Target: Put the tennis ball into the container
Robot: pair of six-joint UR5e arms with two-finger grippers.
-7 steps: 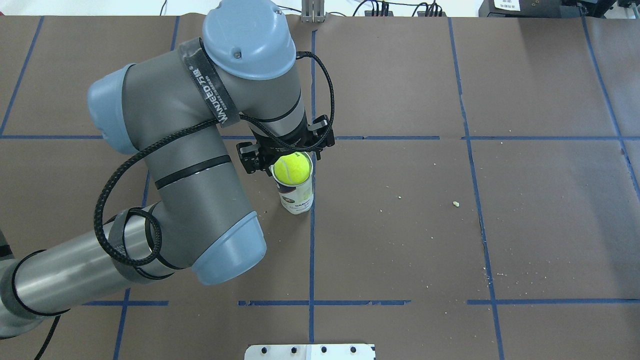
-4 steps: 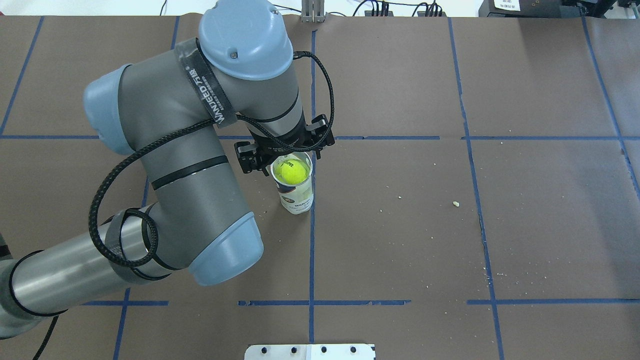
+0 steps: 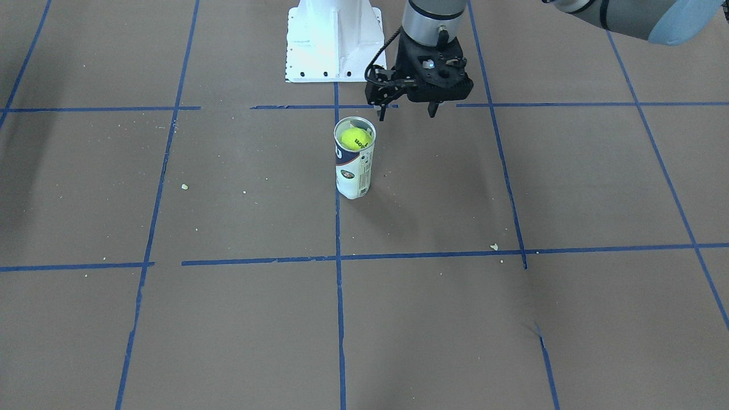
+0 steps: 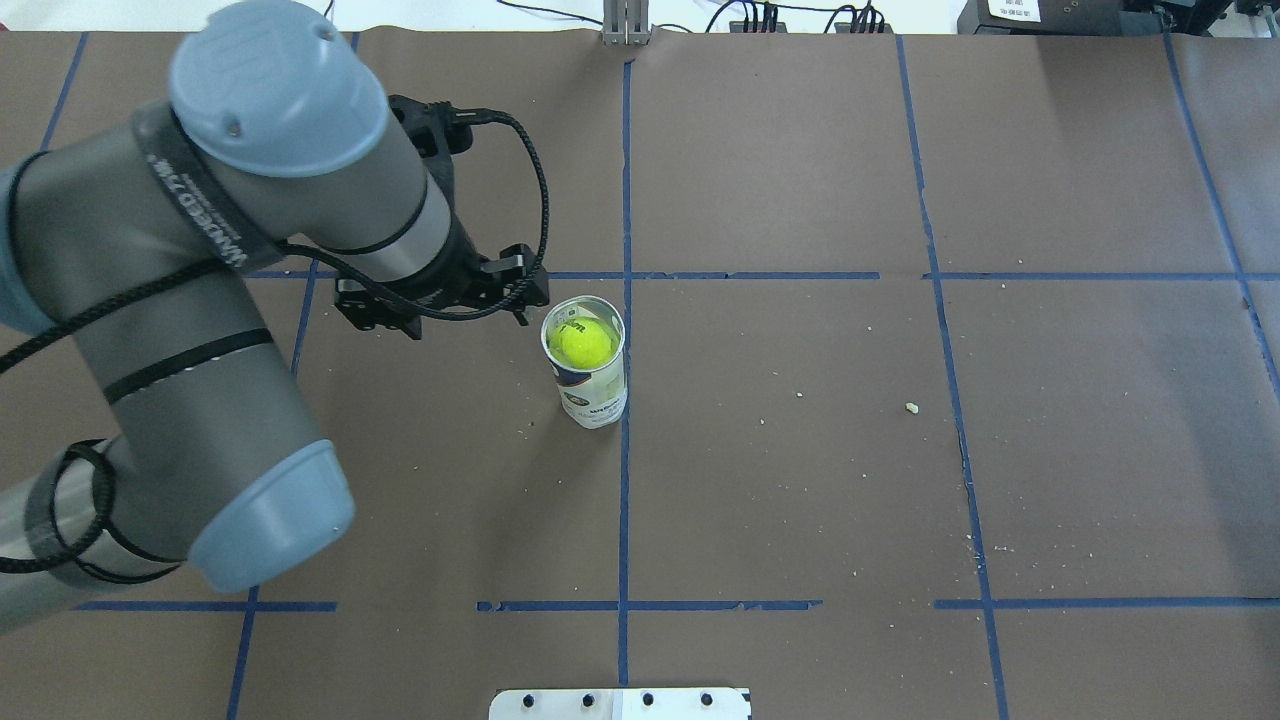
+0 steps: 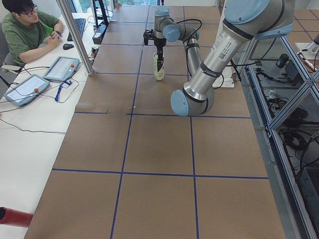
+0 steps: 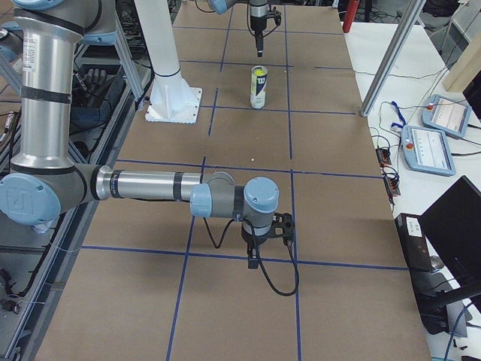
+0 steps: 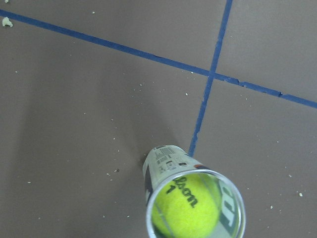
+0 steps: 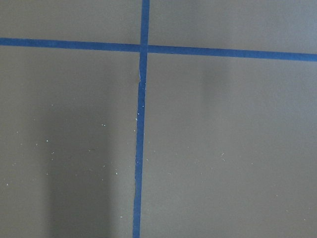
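Our left tool [image 3: 406, 114] hangs empty, fingers apart, just beside the tube [image 4: 593, 395] and above its rim. The ball [image 4: 585, 343] sits inside the upright tube on the bench [image 4: 800, 480]. We judge the placing done; next we need only clear the arm without knocking the tube. Whether our right tool [image 6: 254, 257], well apart, is spread or together, we cannot tell.
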